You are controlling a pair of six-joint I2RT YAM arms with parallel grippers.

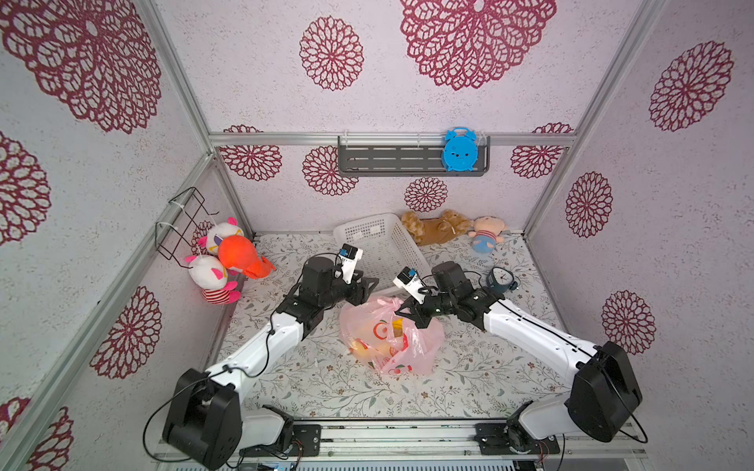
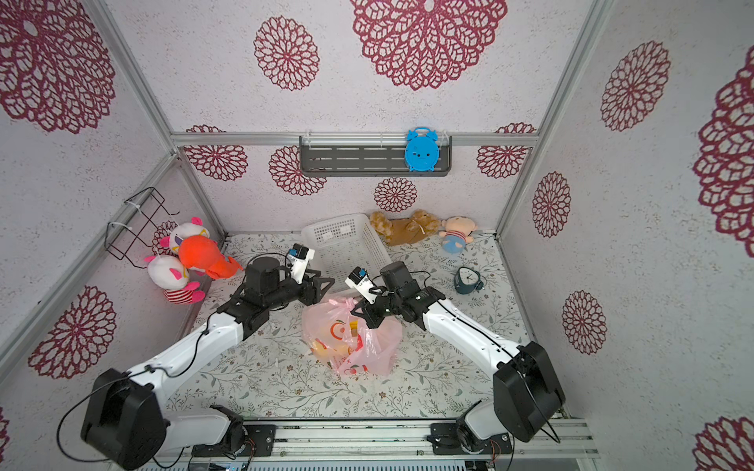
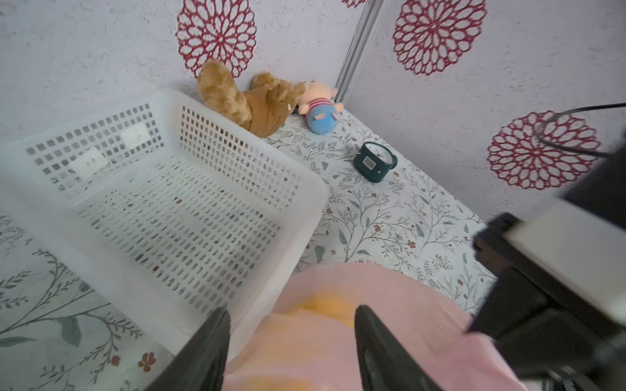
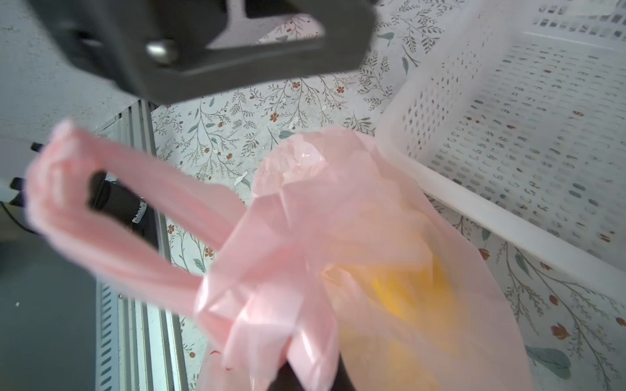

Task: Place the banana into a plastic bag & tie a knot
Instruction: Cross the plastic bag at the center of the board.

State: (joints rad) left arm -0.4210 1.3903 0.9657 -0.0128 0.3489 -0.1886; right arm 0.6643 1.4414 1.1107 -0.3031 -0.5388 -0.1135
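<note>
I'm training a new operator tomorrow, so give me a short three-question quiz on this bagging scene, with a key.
1. True or false: the left gripper is clamped on the plastic bag.
2. What stands on the wall shelf? A) a blue clock B) a mug C) a book
3. Which gripper pinches the bag's pink plastic?
Key: 1 false, its jaws stand apart and hold nothing. 2 A. 3 the right gripper, shut on gathered plastic.
</note>
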